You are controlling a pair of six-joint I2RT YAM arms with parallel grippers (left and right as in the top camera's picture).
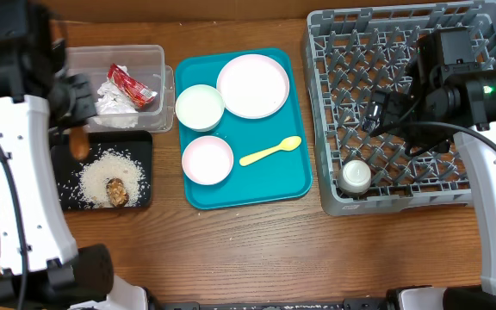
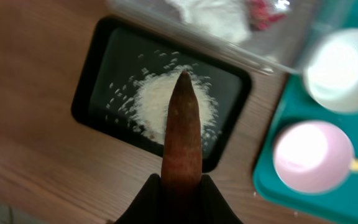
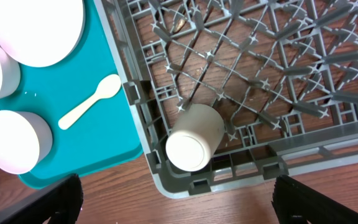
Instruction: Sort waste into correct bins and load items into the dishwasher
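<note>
My left gripper (image 2: 180, 193) is shut on the small orange carrot (image 2: 182, 137) and holds it over the black tray (image 1: 145, 142), which holds rice (image 1: 102, 172) and a brown food piece (image 1: 117, 192). The clear tub (image 1: 158, 60) holds the red wrapper (image 1: 133, 86) and crumpled paper (image 1: 112, 101). My right gripper (image 3: 176, 199) is open and empty above the grey rack (image 1: 489, 34), over its near left corner, where the white cup (image 3: 194, 138) lies. The plate (image 1: 253, 85), two bowls (image 1: 199, 107) (image 1: 207, 160) and yellow spoon (image 1: 270, 152) sit on the teal tray (image 1: 291, 185).
The teal tray lies between the bins on the left and the rack on the right. Bare wooden table runs along the front edge. Both white arm bodies stand at the table's left and right sides.
</note>
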